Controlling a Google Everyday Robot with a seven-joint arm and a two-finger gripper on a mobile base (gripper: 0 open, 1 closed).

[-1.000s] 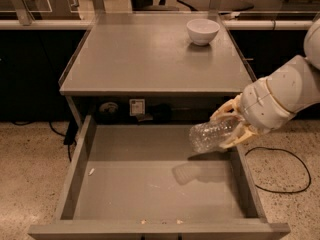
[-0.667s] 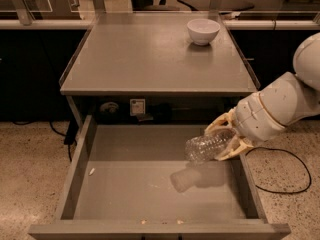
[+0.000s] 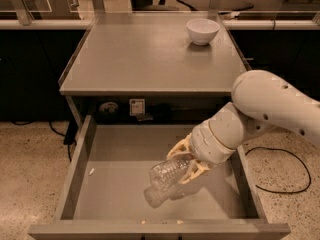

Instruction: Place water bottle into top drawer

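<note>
Over the right-middle part of the wide shallow grey metal top drawer (image 3: pixel 75 176), the end effector (image 3: pixel 186 162) was clamped tight on a small clear ribbed plastic water bottle (image 3: pixel 167 173). Its yellowish fingers (image 3: pixel 177 148) wrapped the bottle's upper end. The bottle was tipped down toward the front-left and looked to be just off the drawer floor, with its shadow right below it. The drawer was pulled all the way out, so there was tons of open room on the left. The right wall sat pretty near the wrist though. The chunky white arm (image 3: pixel 272 104) came in from the right and bent down over that right edge. Up on the grey worktop (image 3: pixel 150 54), a small white bowl (image 3: pixel 202 30) sat near the back right corner, well apart from everything.
</note>
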